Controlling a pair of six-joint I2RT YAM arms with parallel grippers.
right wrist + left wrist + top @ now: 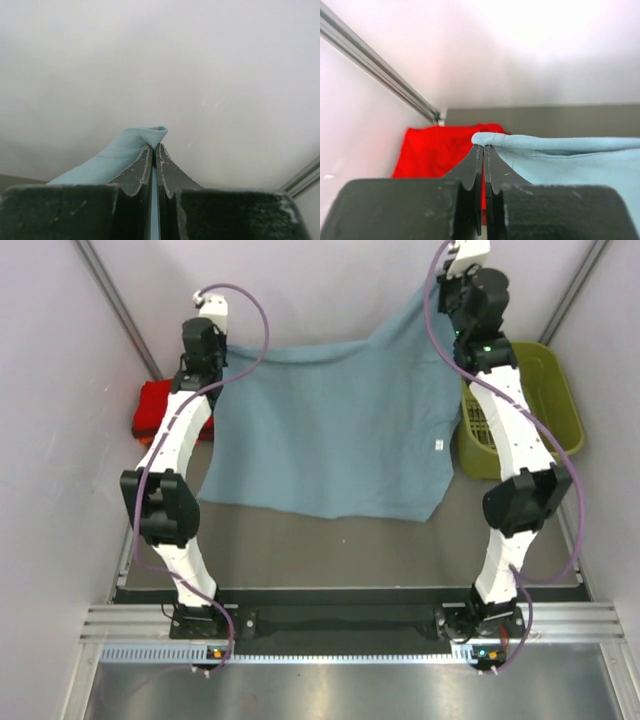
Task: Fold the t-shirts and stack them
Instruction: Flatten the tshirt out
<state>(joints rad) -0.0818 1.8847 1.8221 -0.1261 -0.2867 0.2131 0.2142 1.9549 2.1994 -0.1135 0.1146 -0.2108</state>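
Note:
The grey-blue t-shirt (335, 430) hangs spread between my two grippers above the table. My left gripper (203, 315) is shut on its far left corner; the left wrist view shows the gripper (484, 146) pinching the cloth edge (560, 150). My right gripper (462, 262) is shut on the far right corner, held higher; the right wrist view shows that gripper (154, 145) with a fold of the shirt (120, 152) in it. A folded bright red t-shirt (160, 408) lies at the far left, partly behind my left arm, and shows in the left wrist view (435, 150).
An olive-green plastic basket (545, 410) stands at the right behind my right arm. White walls with metal rails (120, 305) close in the far side and both sides. The grey table (340, 550) shows in front of the shirt.

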